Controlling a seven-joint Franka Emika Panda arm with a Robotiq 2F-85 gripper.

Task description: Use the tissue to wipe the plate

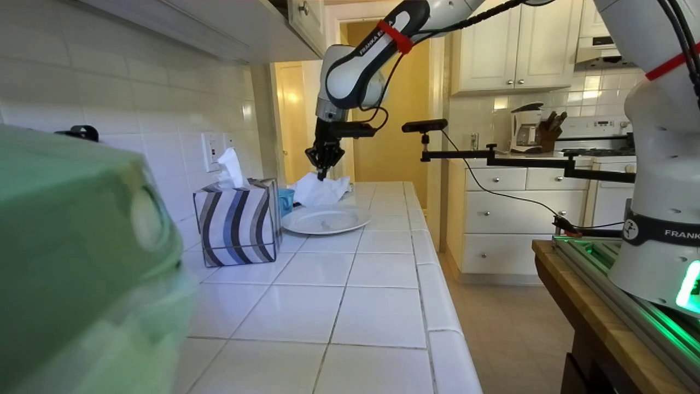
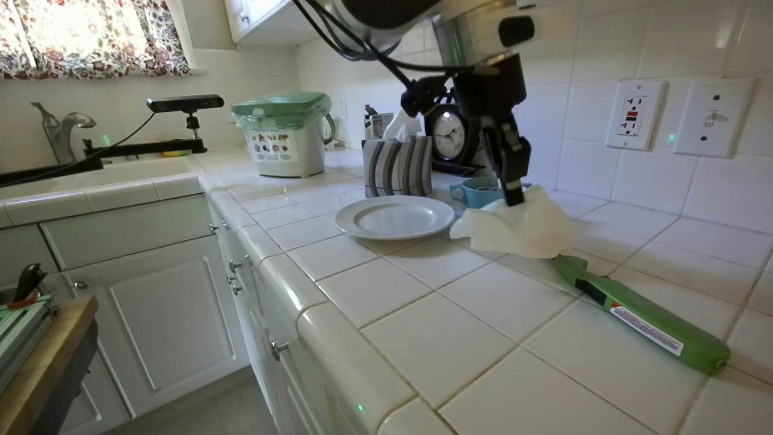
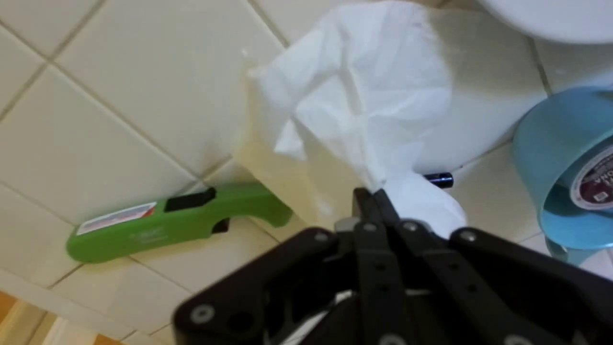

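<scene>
**Free the tissue of the lighter before you cross to the plate**

Your gripper [image 3: 372,195] has its fingertips pressed together, with the tissue [image 3: 345,115] seemingly pinched between them: its folds gather at the tips. In an exterior view the tissue sits just to the right of the plate [image 2: 395,219] and covers the nose of the green lighter [image 2: 652,320], whose body runs off toward the near right. You cannot tell whether the paper's lower edge rests on the tiled counter [image 2: 441,338] or clears it.

The lighter is your first risk. In the wrist view a dark tip [image 3: 439,180] pokes out past the tissue, probably the nozzle, so a low drag to the left could snag the paper or tow the lighter along. Rise first, then travel.

The blue mug [image 2: 474,192] stands just beyond the tissue; swing wide to the far side and you may knock it. Overshoot the wipe that way and the striped tissue box [image 2: 397,168] behind the plate could be hit too.

Your hold looks small, so hard rubbing might tear the sheet or pull it loose, leaving bare fingertips scraping. Nothing holds the plate, so sideways force could slide it toward the front edge [image 2: 347,347] at the left.
</scene>
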